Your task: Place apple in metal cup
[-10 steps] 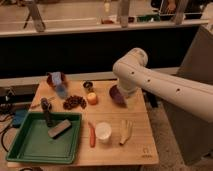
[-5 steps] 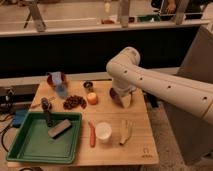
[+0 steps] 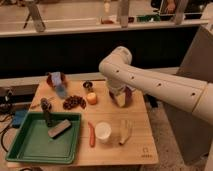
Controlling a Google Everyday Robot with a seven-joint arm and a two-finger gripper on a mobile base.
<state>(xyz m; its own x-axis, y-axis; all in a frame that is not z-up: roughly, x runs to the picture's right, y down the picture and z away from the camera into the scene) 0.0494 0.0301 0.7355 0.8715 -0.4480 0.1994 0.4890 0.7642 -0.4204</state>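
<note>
The apple (image 3: 92, 98) is a small round orange-yellow fruit on the wooden table (image 3: 145, 140), left of centre. The metal cup (image 3: 88, 86) is a small dark cylinder standing just behind the apple, close to it. My arm comes in from the right, bends at a white elbow (image 3: 117, 61) and points down. My gripper (image 3: 119, 98) hangs high over the purple bowl (image 3: 128, 97), about a hand's width to the right of the apple. The arm hides most of the bowl.
A white cup (image 3: 103, 132), an orange-red carrot (image 3: 91, 135) and a pale banana-like piece (image 3: 124, 132) lie near the front. A green tray (image 3: 30, 145) holding dark tools sits front left. Dark grapes (image 3: 74, 102) and a blue object (image 3: 59, 82) are at the left.
The arm's elbow and gripper have shifted left, toward the apple and the metal cup. The objects on the table have not moved.
</note>
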